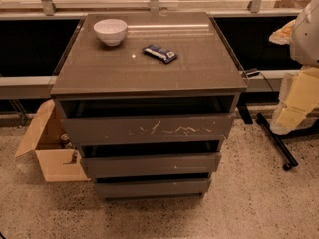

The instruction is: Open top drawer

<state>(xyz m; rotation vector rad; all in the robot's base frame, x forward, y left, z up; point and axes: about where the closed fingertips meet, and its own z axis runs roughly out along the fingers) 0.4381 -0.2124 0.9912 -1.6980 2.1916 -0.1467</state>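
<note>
Across the middle of my view stands the grey cabinet (149, 68), and the top drawer (99, 131) sits just under the cabinet's top, its scratched front facing me. A dark gap shows above its upper edge. Two shorter drawer fronts (149, 164) lie below it in the cabinet. The gripper (294, 106) hangs well off the cabinet's right side, higher than the top drawer and apart from it. I cannot tell how far open it is or whether it has hold of anything. A cardboard box (55, 163) lies open on the floor at the cabinet's left. A black stand leg (276, 143) runs along the floor between the cabinet's right side and the gripper. On the cabinet's top rest a white bowl (110, 31), rear left, and a dark snack wrapper (159, 53) near the middle.
</note>
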